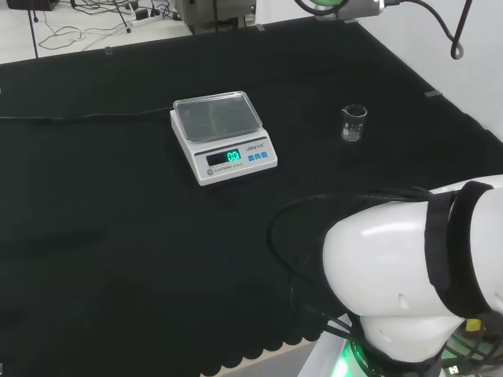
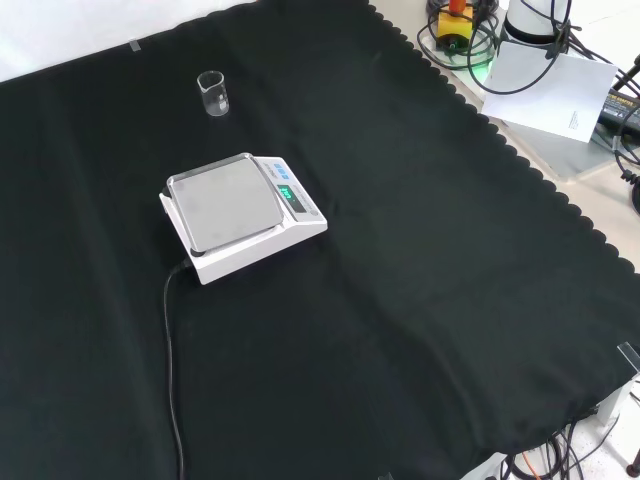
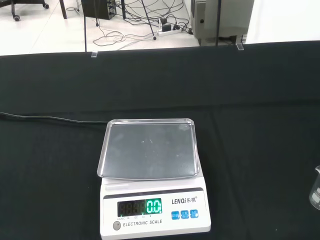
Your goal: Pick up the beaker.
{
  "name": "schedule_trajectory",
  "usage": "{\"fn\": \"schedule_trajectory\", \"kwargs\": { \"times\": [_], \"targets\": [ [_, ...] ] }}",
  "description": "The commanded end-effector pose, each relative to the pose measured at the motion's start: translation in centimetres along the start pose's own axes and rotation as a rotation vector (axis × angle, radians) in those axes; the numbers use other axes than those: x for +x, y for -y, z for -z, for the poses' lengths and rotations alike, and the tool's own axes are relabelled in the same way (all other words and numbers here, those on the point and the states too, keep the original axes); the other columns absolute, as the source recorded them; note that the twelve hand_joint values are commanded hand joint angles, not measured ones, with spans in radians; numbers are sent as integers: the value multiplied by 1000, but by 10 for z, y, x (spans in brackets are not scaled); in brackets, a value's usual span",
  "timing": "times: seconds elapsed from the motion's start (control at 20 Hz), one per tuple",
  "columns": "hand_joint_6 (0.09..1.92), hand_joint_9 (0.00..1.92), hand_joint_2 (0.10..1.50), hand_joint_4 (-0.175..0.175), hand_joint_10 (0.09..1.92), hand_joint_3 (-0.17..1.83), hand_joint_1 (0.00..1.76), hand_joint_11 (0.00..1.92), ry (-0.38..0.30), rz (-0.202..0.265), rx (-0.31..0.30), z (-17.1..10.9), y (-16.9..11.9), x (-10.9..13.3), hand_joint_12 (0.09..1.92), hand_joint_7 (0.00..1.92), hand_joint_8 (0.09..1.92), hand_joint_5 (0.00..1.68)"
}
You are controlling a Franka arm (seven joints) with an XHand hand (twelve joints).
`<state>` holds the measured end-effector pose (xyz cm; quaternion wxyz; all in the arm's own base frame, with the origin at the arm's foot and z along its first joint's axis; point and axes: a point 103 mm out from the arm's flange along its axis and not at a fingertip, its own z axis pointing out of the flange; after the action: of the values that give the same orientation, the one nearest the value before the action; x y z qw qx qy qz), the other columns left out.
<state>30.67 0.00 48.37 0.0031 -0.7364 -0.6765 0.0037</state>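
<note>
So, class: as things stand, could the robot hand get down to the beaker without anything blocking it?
Probably yes. The beaker stands upright and alone on the black cloth, apart from the scale, with open space around and above it.

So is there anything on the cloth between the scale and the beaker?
No. In the head view only bare black cloth separates the scale from the beaker; the front view shows the same bare gap.

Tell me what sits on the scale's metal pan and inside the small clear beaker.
The white scale's metal pan is bare. The small clear glass beaker looks empty, standing on the black cloth, apart from the scale.
</note>
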Motion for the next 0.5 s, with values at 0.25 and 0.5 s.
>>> {"fn": "schedule_trajectory", "kwargs": {
  "times": [0.25, 0.5],
  "targets": [
    [497, 471, 1150, -54, 808, -170, 593, 0, 4, -34, 12, -12, -7, -22, 1484, 345, 755, 450],
    [537, 476, 1155, -55, 820, -175, 596, 0, -19, -48, 43, -32, -17, -49, 1495, 341, 779, 444]
  ]
}}
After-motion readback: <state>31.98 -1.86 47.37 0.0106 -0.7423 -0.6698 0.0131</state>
